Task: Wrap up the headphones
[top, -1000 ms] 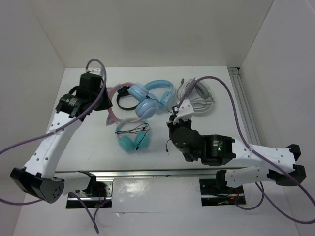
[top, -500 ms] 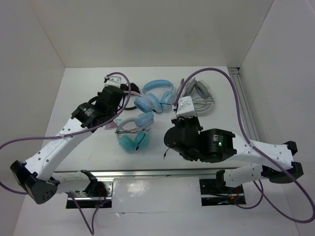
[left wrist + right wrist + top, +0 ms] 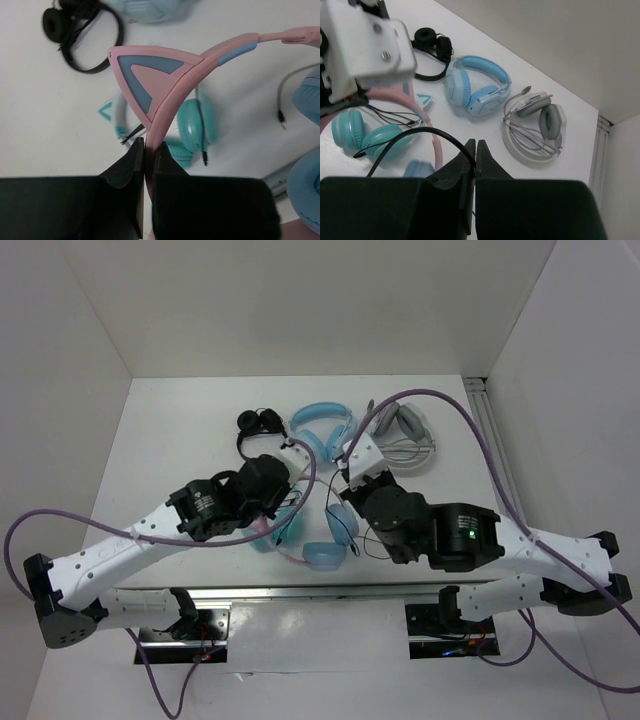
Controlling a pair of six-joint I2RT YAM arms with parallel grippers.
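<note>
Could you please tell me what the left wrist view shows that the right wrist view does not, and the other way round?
Only the left wrist view: the left end effector shut on the pink headband just below its cat ear, seen close up.

Only the right wrist view: the right end effector shut on the thin black cable, and the grey-white headphones off to the side.

Both: the pink headband, the teal headphones lying under it, and the small black headphones farther back.

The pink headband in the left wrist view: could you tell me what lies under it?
A teal cat-ear pair on the table; the headband and left pincer hide part of it.
</note>
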